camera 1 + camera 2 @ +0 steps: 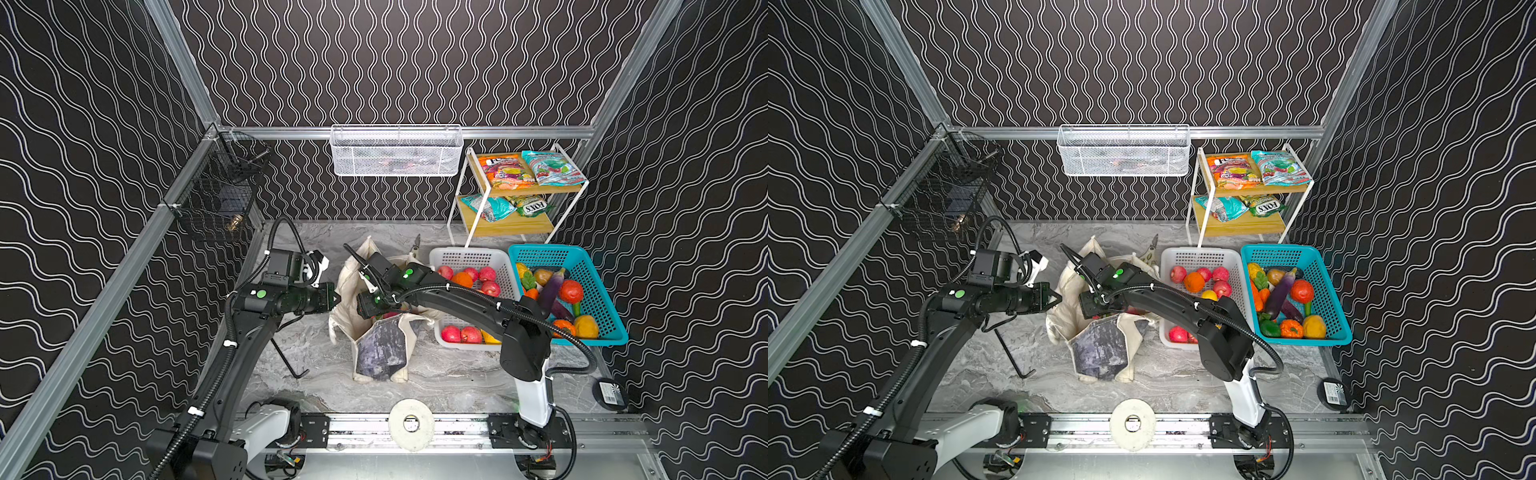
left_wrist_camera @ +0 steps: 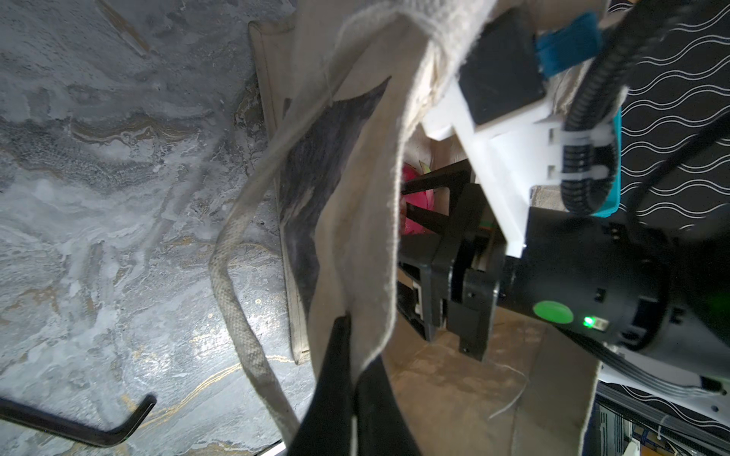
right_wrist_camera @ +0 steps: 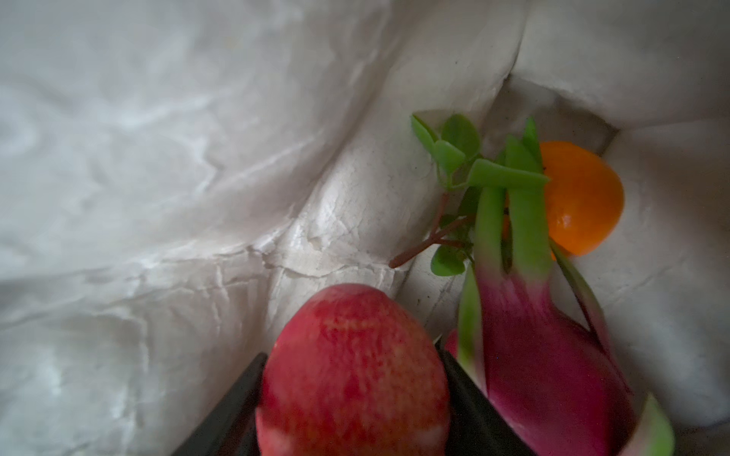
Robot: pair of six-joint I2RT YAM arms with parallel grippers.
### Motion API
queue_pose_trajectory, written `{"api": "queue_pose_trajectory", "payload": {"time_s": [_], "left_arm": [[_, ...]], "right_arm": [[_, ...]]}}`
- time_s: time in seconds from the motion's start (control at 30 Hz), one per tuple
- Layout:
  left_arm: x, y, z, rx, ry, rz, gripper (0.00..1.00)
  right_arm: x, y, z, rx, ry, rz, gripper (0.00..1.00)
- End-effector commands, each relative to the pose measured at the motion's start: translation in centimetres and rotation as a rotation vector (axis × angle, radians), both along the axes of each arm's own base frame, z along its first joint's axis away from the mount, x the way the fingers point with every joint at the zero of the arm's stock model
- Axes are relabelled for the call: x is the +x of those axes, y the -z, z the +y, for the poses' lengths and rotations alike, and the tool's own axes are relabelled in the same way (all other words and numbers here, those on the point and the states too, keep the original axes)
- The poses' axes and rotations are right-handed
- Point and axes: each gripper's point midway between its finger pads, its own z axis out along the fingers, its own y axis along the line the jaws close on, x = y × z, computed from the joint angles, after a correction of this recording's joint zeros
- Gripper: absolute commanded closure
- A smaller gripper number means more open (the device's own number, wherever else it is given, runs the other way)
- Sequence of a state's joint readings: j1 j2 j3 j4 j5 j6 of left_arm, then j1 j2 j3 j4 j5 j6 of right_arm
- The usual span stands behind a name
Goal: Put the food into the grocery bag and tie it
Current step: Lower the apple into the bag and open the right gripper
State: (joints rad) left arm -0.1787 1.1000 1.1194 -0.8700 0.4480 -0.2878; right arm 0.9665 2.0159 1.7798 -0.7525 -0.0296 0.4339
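Apple point(image 3: 347, 339) clamped across its middle by right gripper point(image 3: 353, 395), deep inside bag point(image 1: 380, 345), beside dragon fruit point(image 3: 545, 375) and orange point(image 3: 580, 197). Left gripper point(image 2: 349, 355) pinched shut on bag rim, holding mouth open. Fruit probably light, hard, smooth — apt to roll on release. Canvas soft, floppy — best taken at rim or handles point(image 2: 237, 284); likely to sag shut if let go.

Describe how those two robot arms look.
The left arm and right arm are mostly black with rounded segments, white near the base rail. Each bears a round green button and a ribbed black cable under white zip ties. The left end effector and right end effector end in slim black fingers.
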Motion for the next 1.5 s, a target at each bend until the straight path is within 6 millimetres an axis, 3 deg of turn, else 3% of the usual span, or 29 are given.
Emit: {"api": "queue_pose_trajectory", "payload": {"time_s": [0.0,0.63,1.1,1.47], "left_arm": [[0.2,-0.2,-0.3,-0.006,0.019,-0.016,1.00],[0.6,-0.5,-0.2,-0.002,0.013,-0.033,1.00],[0.6,-0.9,-0.3,-0.001,0.024,-0.046,1.00],[0.5,-0.8,-0.1,0.002,0.017,-0.038,1.00]], "right_arm": [[-0.1,0.8,-0.5,-0.036,-0.010,-0.011,0.43],[-1.3,6.5,-2.4,-0.141,-0.017,0.051,0.42],[-0.4,9.4,-4.3,-0.201,0.036,0.078,0.40],[-0.1,10.7,-4.5,-0.215,0.034,0.079,0.37]]}}
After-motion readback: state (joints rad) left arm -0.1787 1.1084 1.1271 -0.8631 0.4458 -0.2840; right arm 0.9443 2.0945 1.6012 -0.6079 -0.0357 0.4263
